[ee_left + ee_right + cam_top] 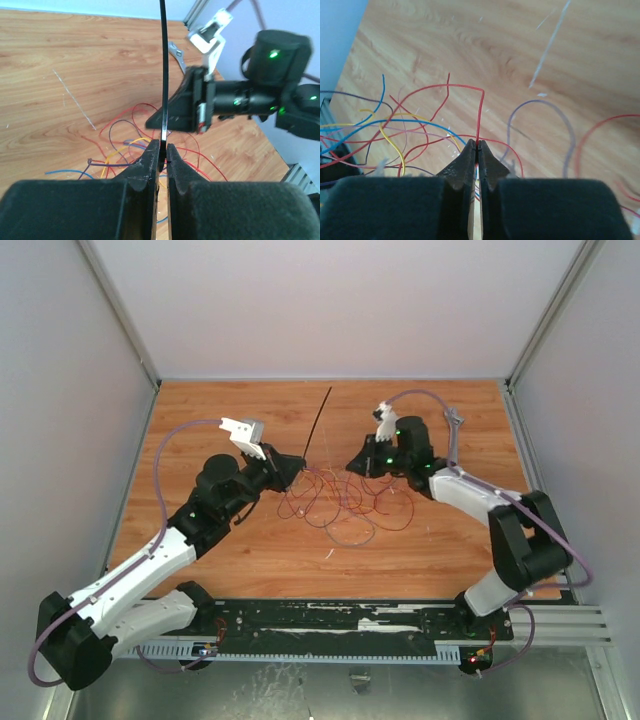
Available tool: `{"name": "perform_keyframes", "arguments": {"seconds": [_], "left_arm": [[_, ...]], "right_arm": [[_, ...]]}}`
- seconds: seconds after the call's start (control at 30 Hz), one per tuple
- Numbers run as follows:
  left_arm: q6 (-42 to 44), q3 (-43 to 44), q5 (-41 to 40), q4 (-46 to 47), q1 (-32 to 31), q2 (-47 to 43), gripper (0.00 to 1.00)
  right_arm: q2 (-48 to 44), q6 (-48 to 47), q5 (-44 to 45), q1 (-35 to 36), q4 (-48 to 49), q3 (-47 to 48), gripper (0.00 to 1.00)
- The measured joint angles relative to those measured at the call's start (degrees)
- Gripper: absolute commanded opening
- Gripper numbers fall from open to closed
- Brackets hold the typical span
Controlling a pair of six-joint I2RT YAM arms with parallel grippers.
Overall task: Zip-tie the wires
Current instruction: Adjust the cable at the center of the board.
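Left gripper [162, 147] has its jaws pinching the zip tie [163, 75] at one end, the black strip running straight out from the tips. Opposite, the right gripper [476, 146] presses its jaws together on one red strand of the wires [340, 502], whose tangle sprawls on the desk [420, 550] between both arms.

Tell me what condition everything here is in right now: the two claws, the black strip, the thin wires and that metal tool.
left gripper, shut, pinching the zip tie by one end.
right gripper, shut on one red strand of the wires.
zip tie, straight, not looped, sticking out from the left gripper's tips.
wires, loose tangle on the table, not bundled.
wrench, lying on the table, apart from both grippers.
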Motion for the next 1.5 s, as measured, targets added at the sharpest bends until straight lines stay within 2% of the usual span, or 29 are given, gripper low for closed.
{"name": "perform_keyframes", "arguments": {"seconds": [0.2,0.4,1.07,1.43,1.47,1.5], "left_arm": [[-0.24,-0.59,-0.68,0.09,0.0,-0.48,0.0],[-0.44,-1.18,-1.53,-0.15,0.0,-0.52,0.0],[-1.03,-1.46,-3.17,-1.25,0.0,-1.29,0.0],[-1.03,-1.46,-3.26,-1.25,0.02,-1.33,0.0],[-1.03,-1.46,-3.26,-1.25,0.02,-1.33,0.0],[-1.03,-1.46,-3.26,-1.25,0.07,-1.31,0.0]], "right_arm": [[-9.66,-2.29,2.19,-7.19,-2.32,-0.57,0.0],[-14.1,-3.56,2.45,-11.17,-4.15,-2.93,0.0],[-16.37,-7.17,4.55,-19.63,-8.48,-7.54,0.0],[-14.53,-9.25,6.71,-21.05,-9.35,-8.74,0.0],[-14.51,-9.25,6.49,-21.09,-9.16,-8.92,0.01],[-14.51,-9.2,5.92,-21.22,-8.74,-9.22,0.05]]}}
